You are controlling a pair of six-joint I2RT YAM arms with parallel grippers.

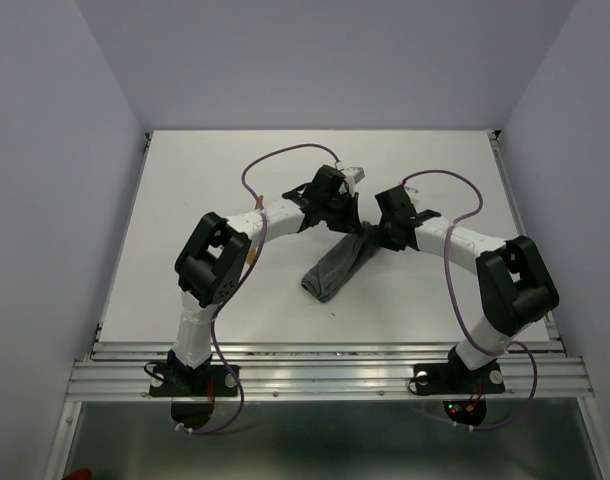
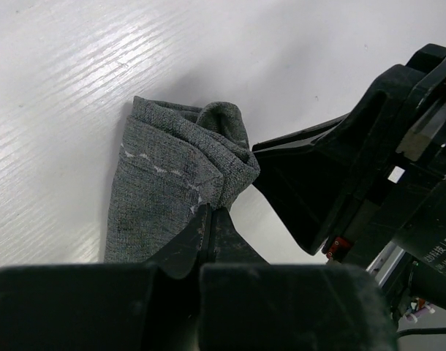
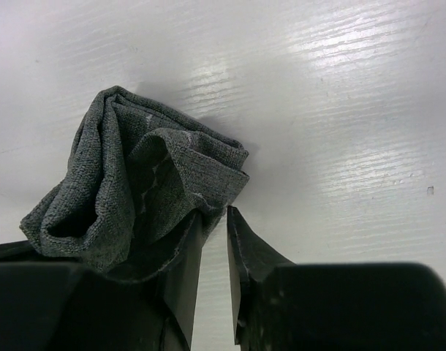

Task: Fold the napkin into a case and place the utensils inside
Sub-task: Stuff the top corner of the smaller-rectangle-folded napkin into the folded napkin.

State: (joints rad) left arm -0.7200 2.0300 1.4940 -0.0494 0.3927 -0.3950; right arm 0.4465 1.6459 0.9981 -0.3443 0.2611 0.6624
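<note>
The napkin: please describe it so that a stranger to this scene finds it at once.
At the middle of the white table lies the napkin, a dark grey cloth folded into a narrow strip with a pale stitched line, its far end pinched by the left gripper. Its neighbours, that gripper and the right gripper, are hard and black; it alone is soft cloth.

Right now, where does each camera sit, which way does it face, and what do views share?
Top external: above and behind the bases, looking down at the table; left arm and right arm show.
Left wrist: looks past the left fingers, shut on the napkin.
Right wrist: looks past the parted right fingers at the table.
Shared: the napkin.
</note>
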